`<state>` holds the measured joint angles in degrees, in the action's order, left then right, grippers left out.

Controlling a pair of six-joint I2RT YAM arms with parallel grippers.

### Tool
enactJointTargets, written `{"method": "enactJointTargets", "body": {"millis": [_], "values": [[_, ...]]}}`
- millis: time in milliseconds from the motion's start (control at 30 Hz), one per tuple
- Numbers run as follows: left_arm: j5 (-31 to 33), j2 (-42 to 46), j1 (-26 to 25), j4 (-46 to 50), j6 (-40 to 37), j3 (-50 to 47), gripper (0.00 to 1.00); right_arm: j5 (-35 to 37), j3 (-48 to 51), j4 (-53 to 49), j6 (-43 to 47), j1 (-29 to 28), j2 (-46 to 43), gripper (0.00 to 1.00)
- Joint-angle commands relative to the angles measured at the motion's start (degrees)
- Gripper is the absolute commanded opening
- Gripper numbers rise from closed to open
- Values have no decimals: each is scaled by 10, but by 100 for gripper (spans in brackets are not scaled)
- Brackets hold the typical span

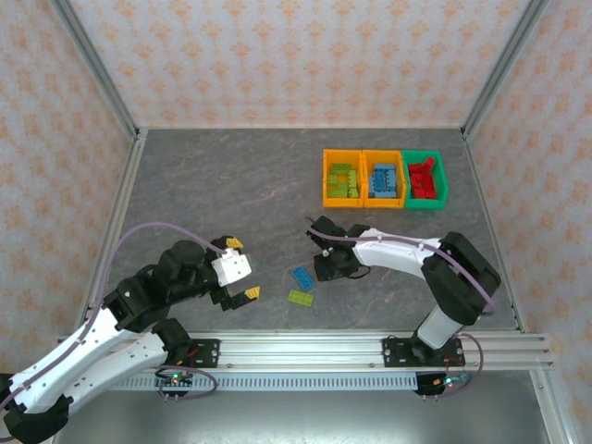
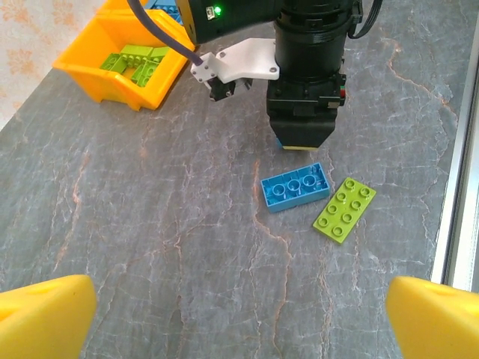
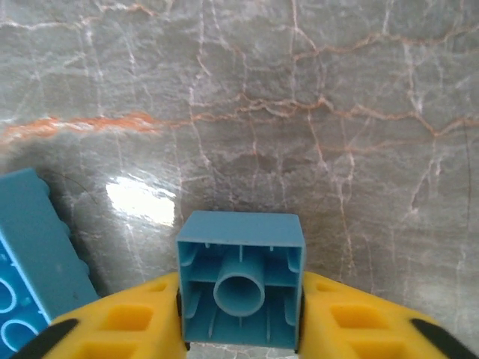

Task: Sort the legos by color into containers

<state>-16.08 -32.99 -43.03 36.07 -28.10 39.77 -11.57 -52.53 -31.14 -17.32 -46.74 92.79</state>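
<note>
Your right pincer [image 3: 241,318] is clamped on a small blue lego [image 3: 241,277]. Its yellow pads [image 3: 127,321] press the brick's two sides, and the hollow underside faces the wrist camera. The pincer hangs low over the bench [image 1: 222,185], right of centre and toward the near edge (can't tell whether the brick touches the surface).

Your left pincer [image 1: 242,268] is spread wide with nothing between its yellow fingertips [image 2: 45,318]. It sits left of centre, close to the near edge, and points across at the right pincer.

Two loose legos lie flat on the bench, the lime one studs up and the blue one upside down, just beside the right pincer on its near-left side. One is a long blue lego [image 2: 296,186]. The other is a lime lego [image 2: 344,210] next to it, closer to the near edge (corners close, contact unclear).

Three bins stand side by side in a row toward the far right corner of the bench:
- The left orange bin [image 1: 341,202] holds lime bricks [image 1: 342,178].
- The middle orange bin [image 1: 383,202] holds blue bricks [image 1: 384,178].
- The green bin [image 1: 425,204], nearest the right edge, holds red bricks [image 1: 423,178].

The bins stand well apart from both pincers.
</note>
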Motion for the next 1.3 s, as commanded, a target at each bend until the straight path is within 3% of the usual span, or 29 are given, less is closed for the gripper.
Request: {"method": "enactJointTargets", "body": {"millis": [0,200,367,500,600,767,867,933,1100,1267], "values": [[-1,4,0,-17,-16,-10,100,25,9,14,-20,-2,-26,28],[3,6,0,-14,-18,-10,100,72,11,-2,-60,20,-138,25],[8,13,1,-22,-13,-16,100,72,5,22,-68,162,-245,26],[8,10,1,-21,-7,-16,100,52,-48,32,-45,292,-203,26],[6,12,1,-21,-3,-18,100,18,-134,25,-23,359,-93,25],[18,24,1,-28,7,-23,100,15,-292,-16,-21,397,84,32],[23,42,1,-35,13,-33,100,5,-371,-38,-21,404,155,51],[29,53,1,-37,15,-37,100,0,-411,-67,-19,404,183,56],[43,65,1,-42,15,-43,100,-25,-384,-64,-31,404,137,59],[29,56,1,-44,13,-41,100,-83,-268,-44,-45,399,-6,63]]}}
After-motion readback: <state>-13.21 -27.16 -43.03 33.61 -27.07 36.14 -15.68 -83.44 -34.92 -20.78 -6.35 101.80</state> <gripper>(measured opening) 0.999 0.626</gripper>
